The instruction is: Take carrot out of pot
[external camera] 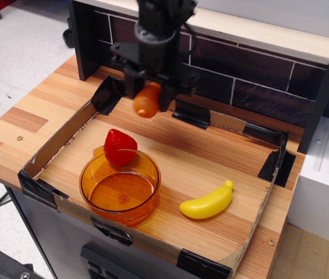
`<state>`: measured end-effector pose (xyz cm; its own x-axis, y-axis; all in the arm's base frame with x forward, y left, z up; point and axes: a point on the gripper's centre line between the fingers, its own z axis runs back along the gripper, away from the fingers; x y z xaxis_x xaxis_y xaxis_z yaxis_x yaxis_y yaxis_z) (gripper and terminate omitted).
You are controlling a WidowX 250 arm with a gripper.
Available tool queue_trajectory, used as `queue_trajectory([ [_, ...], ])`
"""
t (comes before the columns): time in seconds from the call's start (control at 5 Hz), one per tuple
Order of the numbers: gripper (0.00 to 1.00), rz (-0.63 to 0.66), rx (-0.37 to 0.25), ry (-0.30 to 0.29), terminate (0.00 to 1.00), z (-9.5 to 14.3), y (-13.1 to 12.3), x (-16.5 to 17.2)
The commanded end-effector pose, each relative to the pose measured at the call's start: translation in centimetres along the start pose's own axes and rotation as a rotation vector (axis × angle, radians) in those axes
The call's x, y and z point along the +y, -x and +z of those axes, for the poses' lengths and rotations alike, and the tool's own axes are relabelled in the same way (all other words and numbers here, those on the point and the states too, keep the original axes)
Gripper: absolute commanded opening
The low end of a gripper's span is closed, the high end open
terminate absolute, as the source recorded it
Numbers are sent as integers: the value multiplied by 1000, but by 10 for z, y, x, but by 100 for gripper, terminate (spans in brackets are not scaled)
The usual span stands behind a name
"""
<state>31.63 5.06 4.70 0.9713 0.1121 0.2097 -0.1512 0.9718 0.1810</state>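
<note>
The carrot [147, 100] hung high in the air, pinched tight around its upper end by the gripper [151, 93]. It looked light, hard and slippery. The pot [120, 187] sat empty below on the surface [205, 151], touching a strawberry [120, 146].

The fingers [163, 96] cover the carrot's [146, 101] upper end.
</note>
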Motion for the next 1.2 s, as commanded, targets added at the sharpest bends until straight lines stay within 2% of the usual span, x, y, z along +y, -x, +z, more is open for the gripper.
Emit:
queue_trajectory([
  [0.0,0,52,-6,-65,0,-17,-12,39],
  [0.2,0,53,7,-52,0,-22,-12,38],
  [0.4,100,57,18,-51,0,-24,-12,39],
  [0.8,100,67,69,-37,0,-32,-10,39],
  [1.0,100,73,64,-42,0,-33,-9,40],
])
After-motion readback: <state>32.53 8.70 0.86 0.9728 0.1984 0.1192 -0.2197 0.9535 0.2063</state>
